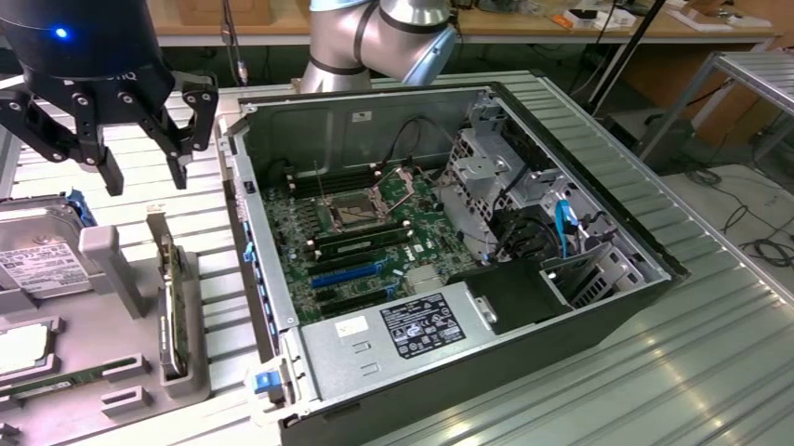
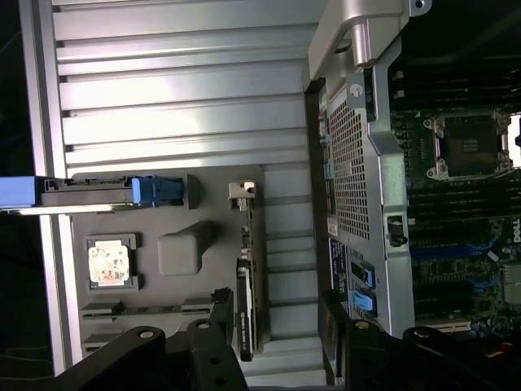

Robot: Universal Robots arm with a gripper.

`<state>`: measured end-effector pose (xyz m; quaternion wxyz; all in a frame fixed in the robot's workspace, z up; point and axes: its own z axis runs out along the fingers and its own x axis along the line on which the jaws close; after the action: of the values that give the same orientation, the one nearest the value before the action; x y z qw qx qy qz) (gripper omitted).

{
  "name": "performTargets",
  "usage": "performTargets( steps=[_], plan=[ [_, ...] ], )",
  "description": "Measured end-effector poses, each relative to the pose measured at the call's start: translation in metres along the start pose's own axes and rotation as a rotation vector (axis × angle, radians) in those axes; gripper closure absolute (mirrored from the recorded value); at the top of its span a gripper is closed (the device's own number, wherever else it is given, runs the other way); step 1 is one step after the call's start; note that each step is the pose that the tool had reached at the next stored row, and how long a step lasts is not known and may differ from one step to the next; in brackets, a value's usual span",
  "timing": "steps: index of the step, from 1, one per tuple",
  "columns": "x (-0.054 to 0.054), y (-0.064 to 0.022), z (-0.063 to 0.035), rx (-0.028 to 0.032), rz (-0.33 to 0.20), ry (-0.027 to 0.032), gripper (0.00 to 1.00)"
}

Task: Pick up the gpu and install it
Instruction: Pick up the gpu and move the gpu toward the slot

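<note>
My gripper (image 1: 145, 173) hangs spread over the parts tray (image 1: 125, 325).
In it the gpu (image 1: 169, 297) stands on edge, lengthwise along the computer case (image 1: 372, 121), beside seemingly a CPU (image 2: 108, 263).

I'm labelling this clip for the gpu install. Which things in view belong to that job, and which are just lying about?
Part of the job:
- gpu, standing on edge in the gray tray
- open computer case
- gripper, open, above the tray

Lying about:
- hard drive
- processor chip in the tray
</note>
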<state>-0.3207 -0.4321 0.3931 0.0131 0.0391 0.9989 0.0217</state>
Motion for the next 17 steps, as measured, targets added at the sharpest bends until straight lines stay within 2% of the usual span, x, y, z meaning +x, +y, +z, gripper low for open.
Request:
performTargets(
  steps=[8, 17],
  plan=[
    [0.000, -0.0001, 0.0018, 0.0000, 0.000, -0.0001, 0.46],
    [0.000, -0.0016, 0.0114, 0.0002, 0.000, 0.0001, 0.46]
  ],
)
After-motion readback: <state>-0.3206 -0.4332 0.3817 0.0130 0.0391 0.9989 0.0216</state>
